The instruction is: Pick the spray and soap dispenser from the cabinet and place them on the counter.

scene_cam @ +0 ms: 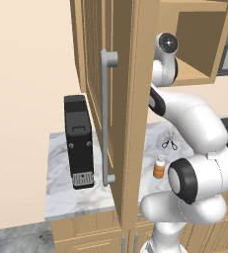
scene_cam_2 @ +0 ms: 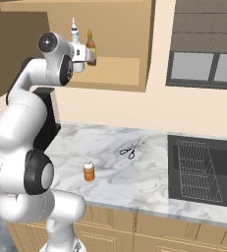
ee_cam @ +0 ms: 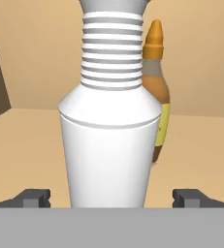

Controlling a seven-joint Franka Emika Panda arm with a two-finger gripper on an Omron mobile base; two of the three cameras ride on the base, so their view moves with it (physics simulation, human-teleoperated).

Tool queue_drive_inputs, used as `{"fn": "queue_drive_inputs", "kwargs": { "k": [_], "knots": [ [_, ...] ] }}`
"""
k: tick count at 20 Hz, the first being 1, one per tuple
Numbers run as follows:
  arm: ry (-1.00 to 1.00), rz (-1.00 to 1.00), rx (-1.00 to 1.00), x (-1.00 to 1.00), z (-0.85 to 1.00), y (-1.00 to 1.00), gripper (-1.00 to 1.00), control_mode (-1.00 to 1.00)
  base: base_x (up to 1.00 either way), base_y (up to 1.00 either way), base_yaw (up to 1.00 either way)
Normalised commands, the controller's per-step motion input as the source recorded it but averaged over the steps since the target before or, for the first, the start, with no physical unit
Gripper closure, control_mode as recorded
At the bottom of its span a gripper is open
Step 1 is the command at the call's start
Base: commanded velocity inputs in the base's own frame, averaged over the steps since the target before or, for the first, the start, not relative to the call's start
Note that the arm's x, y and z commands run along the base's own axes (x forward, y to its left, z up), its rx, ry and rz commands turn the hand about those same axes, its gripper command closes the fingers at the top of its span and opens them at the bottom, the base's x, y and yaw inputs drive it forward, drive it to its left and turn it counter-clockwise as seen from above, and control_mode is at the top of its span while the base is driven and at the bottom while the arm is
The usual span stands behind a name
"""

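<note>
You are looking at a kitchen with a beige wall, where the light wooden wall cabinet [scene_cam_2: 110,74] hangs open above the white marble counter with grey veins [scene_cam_2: 149,172]. On its shelf stands the white spray bottle with a ribbed neck [ee_cam: 106,145], squarely between the two dark fingertips [ee_cam: 33,197] of the gripper [ee_cam: 111,198], whose jaws are spread wide on either side without touching it. Just behind the spray, to its right, stands a brown bottle with an orange cap [ee_cam: 158,92]. Down on the counter you see the tiny orange soap dispenser with a white pump top [scene_cam_2: 89,170], upright, with small scissors [scene_cam_2: 128,152] lying farther back to the right.
</note>
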Motion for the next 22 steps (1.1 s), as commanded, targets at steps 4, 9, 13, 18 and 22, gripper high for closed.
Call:
{"fn": "queue_drive_inputs", "kwargs": {
  "k": [4, 9, 13, 18, 22],
  "knots": [
    [0.00, 0.00, 0.00, 0.16, -0.05, 0.00, -1.00, -1.00, 0.00, 0.00, 0.00],
    [0.00, 0.00, 0.00, 0.08, 0.00, 0.02, -1.00, -1.00, 0.00, 0.00, 0.00],
    [0.00, 0.00, 0.00, 0.11, 0.00, 0.05, -1.00, -1.00, 0.00, 0.00, 0.00],
    [0.00, 0.00, 0.00, 0.16, 0.00, 0.02, -1.00, -1.00, 0.00, 0.00, 0.00],
    [0.00, 0.00, 0.00, 0.09, 0.00, 0.00, -1.00, -1.00, 0.00, 0.00, 0.00]
  ]
}}
